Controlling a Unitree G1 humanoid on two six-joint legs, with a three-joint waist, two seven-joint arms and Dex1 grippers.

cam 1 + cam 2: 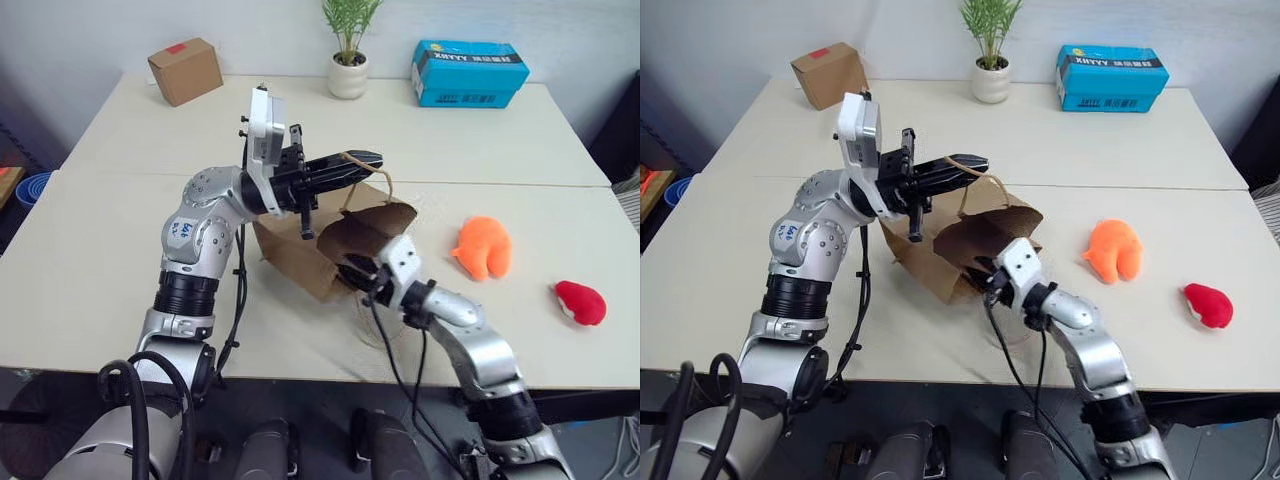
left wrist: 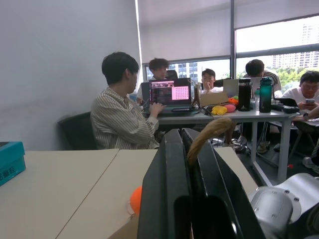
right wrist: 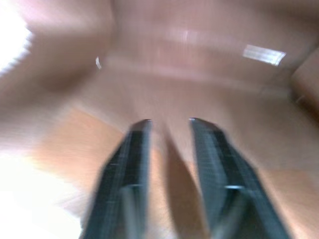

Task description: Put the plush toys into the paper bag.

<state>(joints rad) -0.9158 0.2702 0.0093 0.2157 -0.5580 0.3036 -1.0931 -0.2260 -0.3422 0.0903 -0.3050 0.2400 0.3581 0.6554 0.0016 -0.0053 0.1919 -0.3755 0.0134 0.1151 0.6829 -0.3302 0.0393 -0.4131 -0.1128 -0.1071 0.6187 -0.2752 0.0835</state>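
Observation:
The brown paper bag [image 1: 300, 255] lies tilted at the middle of the table with its mouth facing my right arm. My left gripper [image 1: 366, 160] is raised above it, shut on the bag's twine handle [image 2: 207, 137], which loops out from between the fingers. At the bag's mouth sits my right gripper [image 1: 352, 268]; in the right wrist view its fingers [image 3: 134, 149] stand apart with the bag's brown inside behind them. The orange plush toy [image 1: 483, 247] rests on the table to the right of the bag. Farther right, near the edge, is the red plush toy [image 1: 581, 302].
At the back of the table stand a small cardboard box [image 1: 185, 70], a potted plant [image 1: 348, 60] and a teal box [image 1: 469, 73]. In the left wrist view several people [image 2: 122, 114] sit at a desk beyond the table.

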